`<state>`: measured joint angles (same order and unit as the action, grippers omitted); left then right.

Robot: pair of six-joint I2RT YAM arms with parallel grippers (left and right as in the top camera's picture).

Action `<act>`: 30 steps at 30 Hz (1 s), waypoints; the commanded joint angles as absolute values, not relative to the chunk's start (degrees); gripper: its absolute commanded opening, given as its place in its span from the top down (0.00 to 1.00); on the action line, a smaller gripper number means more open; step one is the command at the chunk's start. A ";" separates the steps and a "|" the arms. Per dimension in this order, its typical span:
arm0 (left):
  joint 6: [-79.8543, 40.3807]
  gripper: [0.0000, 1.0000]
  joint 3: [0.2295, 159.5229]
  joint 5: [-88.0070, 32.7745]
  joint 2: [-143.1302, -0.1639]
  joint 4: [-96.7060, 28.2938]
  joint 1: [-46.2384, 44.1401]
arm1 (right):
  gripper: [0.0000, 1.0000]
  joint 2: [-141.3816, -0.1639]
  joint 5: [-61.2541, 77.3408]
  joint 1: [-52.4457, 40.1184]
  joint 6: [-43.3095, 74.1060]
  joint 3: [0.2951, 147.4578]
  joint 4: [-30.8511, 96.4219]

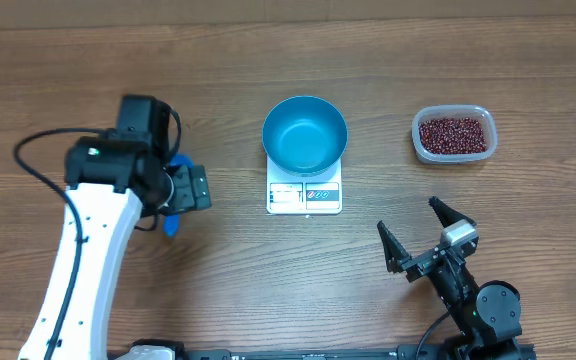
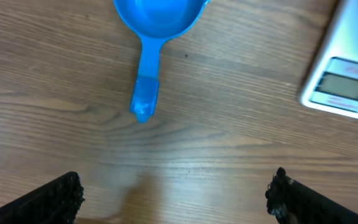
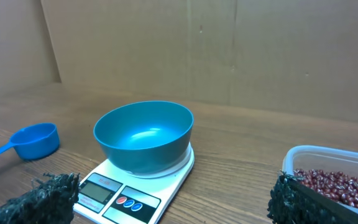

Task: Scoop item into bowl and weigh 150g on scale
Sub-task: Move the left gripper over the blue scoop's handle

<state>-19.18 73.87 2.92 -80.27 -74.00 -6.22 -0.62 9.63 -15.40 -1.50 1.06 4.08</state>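
1. Centrally, the scale (image 1: 304, 196) sat flat on the table (image 1: 528, 60), with its display panel turned toward the robot's side.
2. The bowl (image 1: 304, 133) stood upright on the scale platform, covering most of it and leaving the front panel exposed.
3. The beans (image 1: 454, 134) lay as a loose mass inside a clear plastic tub (image 1: 416, 135). The tub stood on the right-arm side of the scale, well apart from it.
4. A small blue scoop (image 2: 148, 74) lay on the table on the left-arm side of the scale, apart from it.
5. The left gripper (image 2: 176, 186) hung over the table near the tip of the scoop handle, on the left-arm side of the scale. Its fingers were spread wide and gripped nothing.
6. The right gripper (image 1: 418, 233) was positioned on the robot's side of the scale, offset toward the right arm and facing the scale. Its fingers were spread wide and gripped nothing.
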 commanded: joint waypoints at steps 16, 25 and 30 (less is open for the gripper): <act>-19.70 0.21 60.42 14.13 -95.07 -51.51 -5.91 | 0.00 -0.16 9.08 -15.70 -1.28 0.45 3.77; -17.93 0.14 60.51 10.48 -99.33 -46.59 -5.91 | 0.00 -0.16 9.08 -15.70 -1.28 0.45 3.77; -16.27 0.19 63.75 7.42 -99.31 -46.39 -5.91 | 0.00 -0.16 9.08 -15.70 -1.28 0.45 3.77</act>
<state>-17.98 61.06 10.02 -98.91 -46.68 -6.22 -0.62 9.61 -15.42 -1.50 1.06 4.08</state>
